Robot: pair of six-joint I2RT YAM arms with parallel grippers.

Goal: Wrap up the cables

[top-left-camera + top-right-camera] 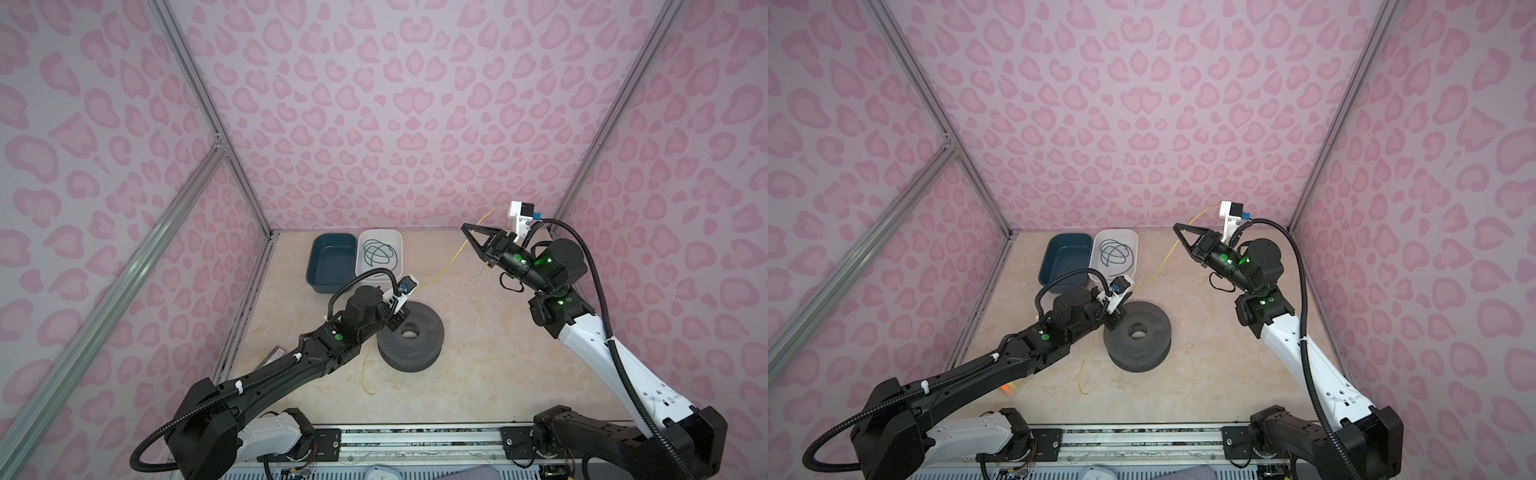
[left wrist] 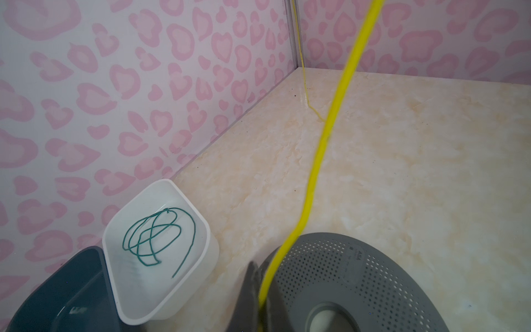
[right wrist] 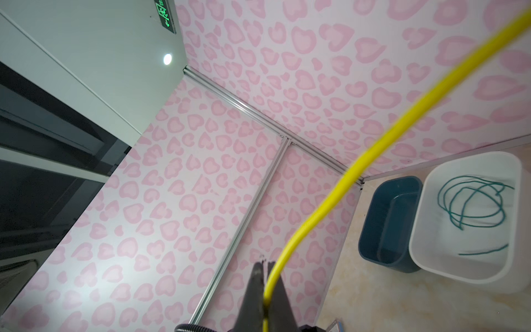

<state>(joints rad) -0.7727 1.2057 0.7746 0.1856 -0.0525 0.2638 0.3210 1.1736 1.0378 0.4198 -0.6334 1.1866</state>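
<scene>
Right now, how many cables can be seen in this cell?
2. The yellow cable runs between the left gripper and the right gripper, both shut on it. The green cable lies coiled in the white bin. No others show.

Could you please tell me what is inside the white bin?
The white bin holds the dark green cable, in loose loops on its floor. The left arm covers the bin's near edge in both top views; the left wrist view shows nothing else inside.
</scene>
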